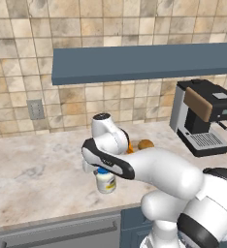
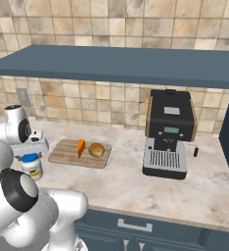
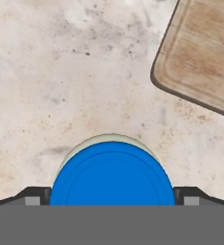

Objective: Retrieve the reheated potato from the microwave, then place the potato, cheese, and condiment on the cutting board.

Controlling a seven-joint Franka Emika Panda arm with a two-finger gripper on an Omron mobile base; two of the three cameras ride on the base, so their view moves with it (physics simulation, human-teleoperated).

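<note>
The condiment [image 3: 112, 174], a white jar with a blue lid, stands on the counter left of the cutting board [image 2: 67, 154]. My gripper [image 3: 112, 198] hangs straight over it, open, one fingertip [image 3: 33, 197] on each side of the lid, and the jar still rests on the counter. From the base views, the hand [image 1: 103, 162] sits right on top of the jar [image 1: 105, 183] [image 2: 32, 166]. The potato [image 2: 96, 150] and the orange cheese [image 2: 80, 147] wedge lie side by side on the board. The microwave is out of view.
A black-and-silver coffee machine [image 2: 168, 132] stands on the counter to the right of the board. A blue-grey shelf [image 2: 126, 63] runs overhead along the tiled wall. A wall outlet [image 1: 36, 109] is at the left. The counter's front edge [image 2: 150, 215] runs below.
</note>
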